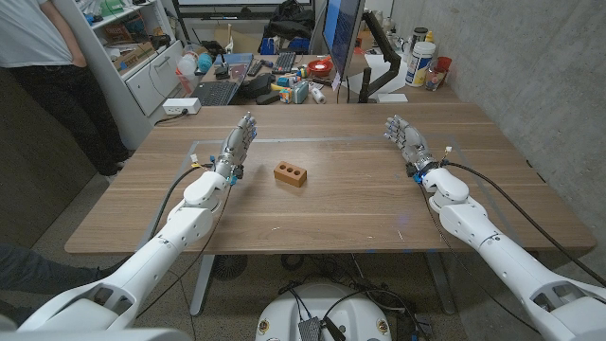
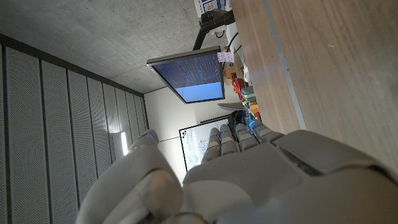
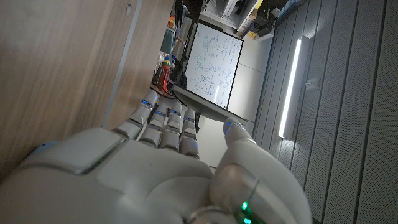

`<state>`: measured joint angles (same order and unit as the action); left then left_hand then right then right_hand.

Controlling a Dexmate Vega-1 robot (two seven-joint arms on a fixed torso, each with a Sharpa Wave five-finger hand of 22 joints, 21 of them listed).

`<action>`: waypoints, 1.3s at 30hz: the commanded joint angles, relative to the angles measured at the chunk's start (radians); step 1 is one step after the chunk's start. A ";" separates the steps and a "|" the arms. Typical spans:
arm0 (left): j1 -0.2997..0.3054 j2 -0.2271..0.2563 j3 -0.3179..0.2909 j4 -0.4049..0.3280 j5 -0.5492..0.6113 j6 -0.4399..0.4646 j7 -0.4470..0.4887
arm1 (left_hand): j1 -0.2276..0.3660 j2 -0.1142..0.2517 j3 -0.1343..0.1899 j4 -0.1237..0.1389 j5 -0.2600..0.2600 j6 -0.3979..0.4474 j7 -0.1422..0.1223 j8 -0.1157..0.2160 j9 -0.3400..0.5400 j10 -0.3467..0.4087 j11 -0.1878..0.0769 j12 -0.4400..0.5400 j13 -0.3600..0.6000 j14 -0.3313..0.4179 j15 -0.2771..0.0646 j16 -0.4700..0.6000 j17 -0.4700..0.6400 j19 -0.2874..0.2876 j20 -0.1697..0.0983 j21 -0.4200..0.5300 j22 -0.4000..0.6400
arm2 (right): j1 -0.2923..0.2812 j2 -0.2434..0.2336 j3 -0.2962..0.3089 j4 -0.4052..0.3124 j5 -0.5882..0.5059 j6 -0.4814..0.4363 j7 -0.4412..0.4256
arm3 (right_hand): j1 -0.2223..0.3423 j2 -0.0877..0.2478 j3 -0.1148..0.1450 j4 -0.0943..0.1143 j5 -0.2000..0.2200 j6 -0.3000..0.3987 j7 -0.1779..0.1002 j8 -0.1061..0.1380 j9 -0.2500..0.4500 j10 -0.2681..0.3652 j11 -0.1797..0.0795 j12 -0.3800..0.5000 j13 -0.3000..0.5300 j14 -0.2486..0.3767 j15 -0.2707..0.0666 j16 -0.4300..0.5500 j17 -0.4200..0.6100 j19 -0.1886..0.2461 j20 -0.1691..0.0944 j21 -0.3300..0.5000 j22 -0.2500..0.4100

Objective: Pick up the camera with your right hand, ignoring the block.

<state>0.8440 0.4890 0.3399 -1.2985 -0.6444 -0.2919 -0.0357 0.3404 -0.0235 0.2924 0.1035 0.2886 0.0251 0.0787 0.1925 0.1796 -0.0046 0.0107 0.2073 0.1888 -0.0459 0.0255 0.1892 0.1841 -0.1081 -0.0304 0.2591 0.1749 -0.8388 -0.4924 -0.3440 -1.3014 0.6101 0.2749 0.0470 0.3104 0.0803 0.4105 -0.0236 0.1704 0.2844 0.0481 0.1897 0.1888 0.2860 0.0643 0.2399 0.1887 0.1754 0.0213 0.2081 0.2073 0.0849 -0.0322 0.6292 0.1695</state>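
A brown block (image 1: 291, 174) with holes in its side lies on the wooden table (image 1: 350, 213), a little left of the middle. My left hand (image 1: 237, 149) stands just left of the block with its fingers straight and apart, holding nothing. My right hand (image 1: 408, 142) stands far to the right of the block, fingers likewise straight and holding nothing. In the left wrist view the palm of my left hand (image 2: 249, 180) shows beside the table's wood. In the right wrist view the palm of my right hand (image 3: 155, 174) shows the same way.
Beyond the table's far edge stand a keyboard (image 1: 216, 92), a white power strip (image 1: 181, 106), a monitor (image 1: 341, 33), jars (image 1: 423, 62) and small clutter. A person (image 1: 47, 57) stands at the far left by a shelf. A concrete wall runs along the right.
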 commanded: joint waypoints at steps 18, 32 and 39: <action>0.028 -0.075 -0.116 -0.006 0.097 0.039 -0.079 | 0.013 0.008 0.006 -0.002 0.005 -0.002 -0.002 0.005 0.005 -0.004 0.000 0.004 0.003 -0.011 -0.003 0.004 0.002 -0.010 0.004 -0.004 0.005 | -0.038 0.213 0.225 0.023 -0.250 0.085 0.075 | 0.044 0.014 0.018 -0.033 0.009 0.042 -0.018 0.017 0.001 0.044 -0.021 0.011 0.002 0.039 -0.019 0.009 -0.011 0.037 -0.003 -0.008 0.002; 0.028 -0.089 -0.127 -0.001 0.111 0.044 -0.093 | 0.015 0.011 0.005 -0.002 0.005 0.001 -0.007 0.006 0.005 -0.004 -0.005 0.003 0.003 -0.010 -0.006 0.004 0.002 -0.010 0.009 -0.007 0.005 | -0.036 0.239 0.250 0.060 -0.323 0.182 0.071 | 0.060 0.011 0.026 -0.051 0.008 0.073 -0.034 0.023 0.001 0.069 -0.040 0.017 0.002 0.064 -0.042 0.009 -0.017 0.064 -0.012 -0.015 0.002; 0.029 -0.091 -0.133 0.000 0.113 0.044 -0.098 | 0.016 0.012 0.004 -0.003 0.004 0.004 -0.009 0.007 0.005 -0.001 -0.006 0.003 0.003 -0.010 -0.006 0.004 0.002 -0.010 0.012 -0.009 0.006 | -0.038 0.227 0.250 0.055 -0.374 0.194 0.049 | 0.064 0.006 0.027 -0.056 0.008 0.075 -0.035 0.023 0.002 0.074 -0.039 0.017 0.002 0.068 -0.046 0.008 -0.018 0.067 -0.012 -0.019 0.002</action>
<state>0.8708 0.4056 0.2178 -1.2996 -0.5380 -0.2508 -0.1238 0.3482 -0.0155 0.2924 0.1035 0.2883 0.0250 0.0710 0.1925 0.1792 -0.0044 0.0108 0.2071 0.1886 -0.0516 0.0191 0.1891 0.1839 -0.1135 -0.0249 0.2512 0.1795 -0.8737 -0.2649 -0.1051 -1.2517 0.3090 0.4262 0.1217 0.3655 0.0882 0.4373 -0.0734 0.1736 0.3522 0.0125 0.2052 0.1884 0.3521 0.0232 0.2516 0.1884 0.2344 -0.0235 0.2158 0.1858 0.1442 -0.0375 0.6134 0.1700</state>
